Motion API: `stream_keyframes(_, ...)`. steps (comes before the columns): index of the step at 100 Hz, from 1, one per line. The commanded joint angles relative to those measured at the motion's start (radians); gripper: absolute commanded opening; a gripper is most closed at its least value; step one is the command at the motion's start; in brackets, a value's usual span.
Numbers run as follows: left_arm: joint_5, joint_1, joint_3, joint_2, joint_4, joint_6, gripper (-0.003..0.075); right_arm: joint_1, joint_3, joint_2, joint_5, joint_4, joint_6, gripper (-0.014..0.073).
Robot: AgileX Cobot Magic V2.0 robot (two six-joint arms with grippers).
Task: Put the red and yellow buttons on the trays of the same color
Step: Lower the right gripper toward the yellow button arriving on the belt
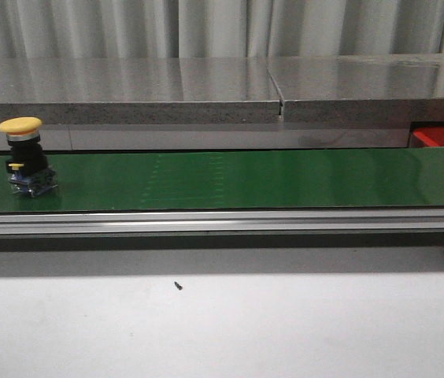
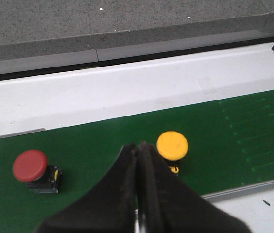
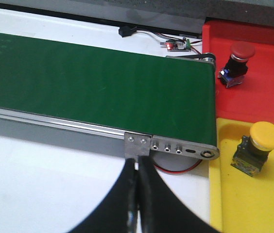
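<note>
Buttons: 1 yellow button (image 2: 172, 144) and 1 red button (image 2: 30, 165) on green belt (image 2: 103, 160); 1 each in red tray (image 3: 268, 92) and yellow tray (image 3: 234, 204); left claw (image 2: 138, 155) and right claw (image 3: 138, 167) closed, empty.

Matt green belt (image 1: 246, 179) on a brushed metal rail (image 1: 206, 220); glossy plastic red tray (image 3: 268, 73), yellow tray (image 3: 253, 194); speckled stone ledge (image 1: 127, 87).

No readable text, label, brand, number or sign shows in any of the views.
</note>
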Motion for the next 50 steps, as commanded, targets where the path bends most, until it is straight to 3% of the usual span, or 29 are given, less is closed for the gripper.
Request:
stream_keyframes(1,-0.088,-0.011,0.049,-0.098,-0.005,0.000,-0.0019,-0.001,-0.058,0.025,-0.047,0.006,-0.007,-0.0115)
stream_keyframes(18,-0.088,-0.011,0.193,-0.264,-0.005,0.000,-0.0019,0.015,-0.140,0.136,0.002,0.005,-0.007,-0.0115)
stream_keyframes(41,-0.077,-0.011,0.331,-0.464,-0.034,0.000,-0.0019,0.131,-0.314,0.336,0.038,-0.011,-0.007,-0.0108)
stream_keyframes(50,-0.076,-0.011,0.363,-0.520,-0.036,0.000,-0.0019,0.179,-0.389,0.421,0.051,-0.020,-0.007,-0.0065)
